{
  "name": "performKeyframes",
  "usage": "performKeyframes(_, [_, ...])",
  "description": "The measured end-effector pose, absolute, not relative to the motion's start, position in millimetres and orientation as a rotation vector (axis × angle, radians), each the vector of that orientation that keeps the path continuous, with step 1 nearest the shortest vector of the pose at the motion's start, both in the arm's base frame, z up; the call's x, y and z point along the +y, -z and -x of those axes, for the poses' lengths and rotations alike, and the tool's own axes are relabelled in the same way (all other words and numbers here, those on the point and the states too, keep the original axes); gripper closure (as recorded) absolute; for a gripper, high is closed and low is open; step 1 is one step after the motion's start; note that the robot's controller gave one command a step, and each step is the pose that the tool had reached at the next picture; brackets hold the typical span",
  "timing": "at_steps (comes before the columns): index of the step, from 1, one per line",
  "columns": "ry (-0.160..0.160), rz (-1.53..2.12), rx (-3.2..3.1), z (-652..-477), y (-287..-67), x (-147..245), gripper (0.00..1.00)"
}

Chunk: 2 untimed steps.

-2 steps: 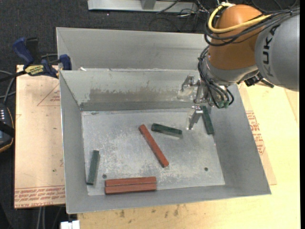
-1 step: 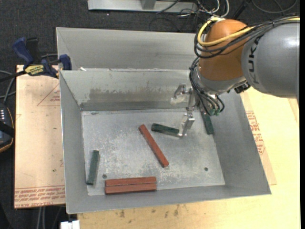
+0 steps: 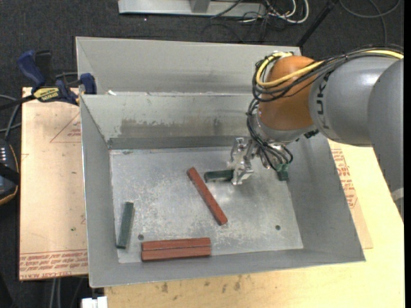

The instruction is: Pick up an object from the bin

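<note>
Low over the scuffed grey bin floor (image 3: 167, 197), the end effector (image 3: 241, 172) sits beside a dark green bar (image 3: 217, 176), its grip unreadable.

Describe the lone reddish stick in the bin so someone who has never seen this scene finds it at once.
In the grey bin, look mid-floor, below and left of the gripper. A reddish-brown stick lies there on a slant. The other two reddish sticks lie level, side by side, near the front wall, and the bar at the left is dark green.
</note>
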<state>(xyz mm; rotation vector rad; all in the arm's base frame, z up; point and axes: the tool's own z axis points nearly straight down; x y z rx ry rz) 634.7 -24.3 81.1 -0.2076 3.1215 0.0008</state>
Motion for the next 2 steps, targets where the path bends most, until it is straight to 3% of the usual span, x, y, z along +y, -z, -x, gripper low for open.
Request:
performKeyframes(1, [-0.001,0.208,3.122,-634.7,-81,-24,1.0])
performKeyframes(2, [0.001,0.2,3.122,-638.0,-272,-22,1.0])
